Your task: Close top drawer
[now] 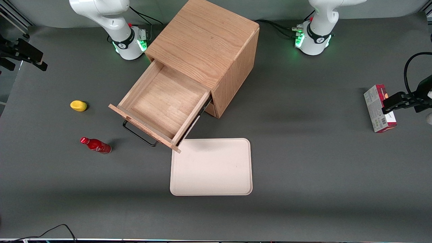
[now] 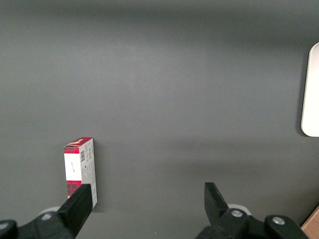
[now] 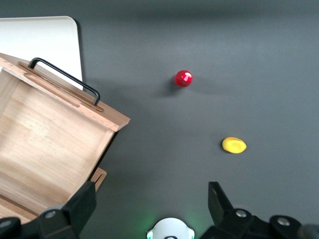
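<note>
Nothing done yet: top drawer [image 1: 162, 104] is pulled well out of the cabinet [image 1: 206, 44], empty inside, black handle [image 3: 65, 79] untouched. The whole push is left. Tool [image 3: 149, 209] hangs high above the surface [image 1: 303, 162] near the working arm's base, fingers spread wide, holding nothing. Counts: one cabinet, one white tray [image 1: 212, 167] just in front of the drawer, one red bottle [image 1: 96, 145], one yellow object [image 1: 78, 105], probably a lemon, one carton [image 1: 378, 108] toward the parked arm's end.
</note>
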`<state>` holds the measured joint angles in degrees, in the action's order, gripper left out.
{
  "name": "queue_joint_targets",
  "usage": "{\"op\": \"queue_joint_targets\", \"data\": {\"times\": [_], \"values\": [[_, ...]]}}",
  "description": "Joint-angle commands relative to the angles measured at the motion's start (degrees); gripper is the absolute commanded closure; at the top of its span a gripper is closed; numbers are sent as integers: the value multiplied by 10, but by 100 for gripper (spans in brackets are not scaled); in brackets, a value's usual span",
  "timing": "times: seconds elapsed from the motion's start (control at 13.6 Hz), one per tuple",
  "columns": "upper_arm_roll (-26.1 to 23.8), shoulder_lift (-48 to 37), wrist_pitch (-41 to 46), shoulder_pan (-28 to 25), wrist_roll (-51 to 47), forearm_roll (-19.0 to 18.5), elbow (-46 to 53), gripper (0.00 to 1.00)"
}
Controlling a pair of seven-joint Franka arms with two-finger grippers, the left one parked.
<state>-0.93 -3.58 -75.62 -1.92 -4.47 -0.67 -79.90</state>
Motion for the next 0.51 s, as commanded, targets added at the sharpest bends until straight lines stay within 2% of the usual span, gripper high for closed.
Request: {"op": "queue_joint_targets", "data": {"times": [0.0,0.15,0.29,0.44], "values": [[-36,93,25,1,2,6,138,0],[-68,154,37,0,-13,6,217,0],[-112,187,34,-1,-82,3,244,0],[-125,192,29,-2,-98,1,248,0]]}}
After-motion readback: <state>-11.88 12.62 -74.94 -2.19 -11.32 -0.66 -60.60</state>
